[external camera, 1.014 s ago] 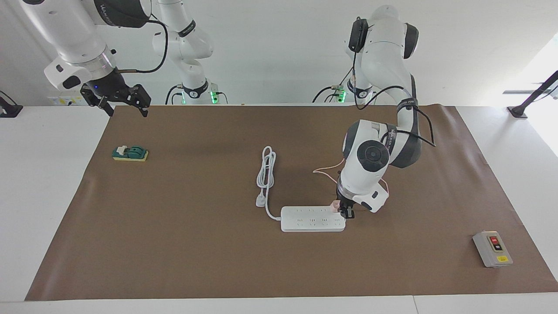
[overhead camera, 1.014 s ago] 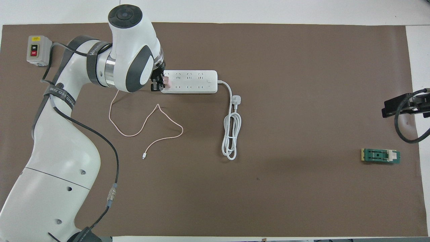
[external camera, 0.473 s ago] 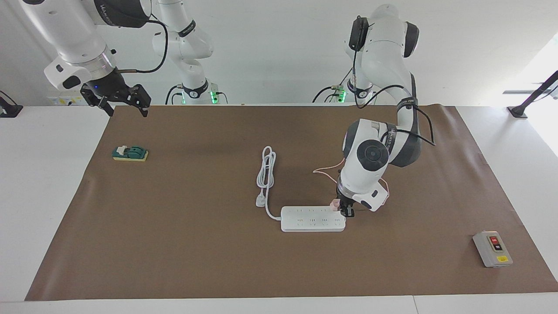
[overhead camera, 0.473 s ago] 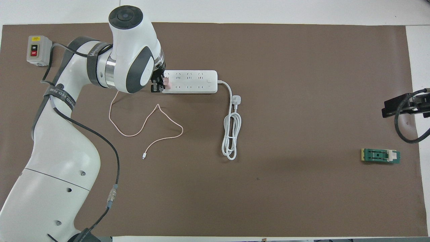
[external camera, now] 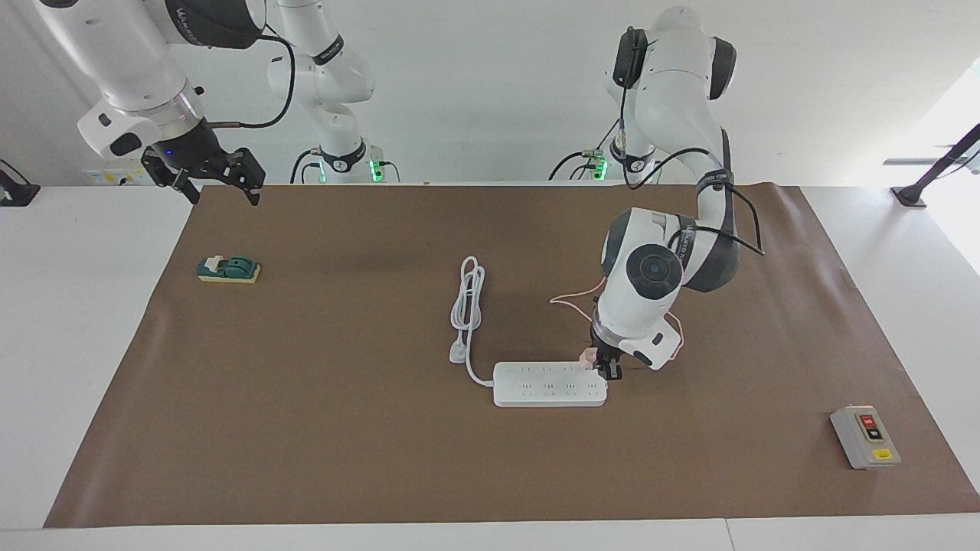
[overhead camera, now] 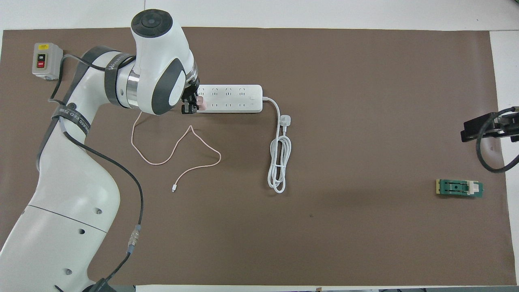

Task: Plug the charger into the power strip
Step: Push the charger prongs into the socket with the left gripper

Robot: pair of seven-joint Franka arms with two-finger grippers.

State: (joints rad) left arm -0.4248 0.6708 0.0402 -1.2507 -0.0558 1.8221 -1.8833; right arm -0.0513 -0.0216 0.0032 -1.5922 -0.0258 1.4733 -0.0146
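Facing view: my left gripper [external camera: 599, 366], fingers closed tight on the small pale pink cube-shaped charger [external camera: 588, 357], holds it at the end of the long flat white power strip [external camera: 549, 384] toward the left arm's end of the table, mid-mat. Whether the prongs are seated yet, can't tell. To do it well, imo: keep the cube square to the socket face, press straight down w/o twisting, watch the strip doesn't slide, and let the thin pink cable [overhead camera: 170, 151] trail free nearer the robots. Right gripper [external camera: 217, 178] waits, jaws wide, empty, over the mat's edge.
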